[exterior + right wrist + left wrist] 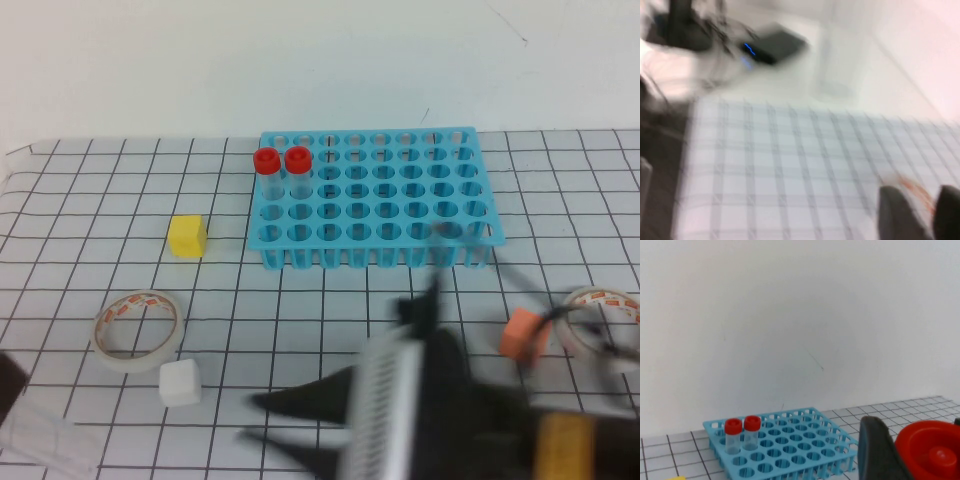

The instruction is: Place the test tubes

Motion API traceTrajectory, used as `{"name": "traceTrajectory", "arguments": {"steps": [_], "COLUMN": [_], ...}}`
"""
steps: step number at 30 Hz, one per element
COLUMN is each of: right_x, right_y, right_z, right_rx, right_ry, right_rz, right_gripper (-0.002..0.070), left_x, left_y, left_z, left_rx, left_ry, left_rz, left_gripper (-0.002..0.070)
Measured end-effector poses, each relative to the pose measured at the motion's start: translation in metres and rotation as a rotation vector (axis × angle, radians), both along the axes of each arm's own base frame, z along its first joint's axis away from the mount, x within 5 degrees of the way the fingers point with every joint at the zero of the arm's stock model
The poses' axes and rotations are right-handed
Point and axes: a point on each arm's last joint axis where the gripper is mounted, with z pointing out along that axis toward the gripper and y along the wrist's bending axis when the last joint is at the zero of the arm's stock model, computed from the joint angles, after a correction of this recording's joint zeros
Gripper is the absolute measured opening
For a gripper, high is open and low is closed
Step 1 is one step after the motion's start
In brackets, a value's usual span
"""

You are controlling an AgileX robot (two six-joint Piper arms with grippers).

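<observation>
My left gripper (pixel 916 437), near-left corner of the tabletop (pixel 300 320): fingers clamp a red-capped test tube (pixel 935 452). My right gripper (pixel 926 195) (blurred), before the rack (pixel 372 195): fingers slightly apart, empty.

We see a white desk (pixel 80 200) ruled with a thin black grid, under a plain white wall (pixel 800 315). The rack (pixel 400 200) is bright blue. The two test tubes (pixel 267 175) in it are clear with red caps. A third test tube (pixel 932 452) at the left gripper (pixel 917 432) shows the same red cap, beside a dark grey finger (pixel 877 455). The right gripper (pixel 917 195) is dark as well, and the right arm (pixel 450 400) is black with a silver ribbed panel. We count a yellow cube (pixel 187 236), a white cube (pixel 180 382) and an orange cube (pixel 524 334). The left tape roll (pixel 135 362) and the right tape roll (pixel 600 297) are whitish with orange-red print.
</observation>
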Motion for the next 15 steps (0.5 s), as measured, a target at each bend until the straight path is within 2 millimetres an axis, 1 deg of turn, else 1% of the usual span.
{"name": "traceTrajectory", "arguments": {"steps": [1, 2, 5, 8, 11, 13, 15], "right_x": [-0.001, 0.0, -0.004, -0.008, -0.014, -0.02, -0.025], "right_y": [-0.011, -0.02, -0.052, -0.082, -0.111, -0.128, -0.142], "right_z": [0.008, 0.011, 0.027, 0.04, 0.047, 0.046, 0.039], "right_rx": [-0.023, -0.06, -0.115, -0.15, -0.177, -0.179, -0.186], "right_ry": [-0.009, -0.012, -0.017, -0.017, -0.006, -0.002, 0.002], "right_rz": [-0.041, -0.082, -0.192, -0.284, -0.363, -0.391, -0.407], "right_gripper": [0.0112, 0.0073, 0.0021, 0.0006, 0.0001, 0.0, -0.0001], "left_x": [0.004, 0.007, 0.02, 0.035, 0.055, 0.071, 0.086], "left_y": [-0.001, -0.002, -0.006, -0.009, -0.012, -0.016, -0.022], "left_z": [0.001, 0.002, 0.01, 0.022, 0.035, 0.042, 0.048], "left_rx": [0.004, 0.01, 0.045, 0.068, 0.084, 0.106, 0.125], "left_ry": [0.014, 0.026, 0.05, 0.044, 0.033, 0.033, 0.042], "left_rz": [0.0, -0.004, -0.002, 0.019, 0.054, 0.062, 0.054], "left_gripper": [0.0254, 0.0254, 0.0254, 0.0254, 0.0254, 0.0254, 0.0254]}}
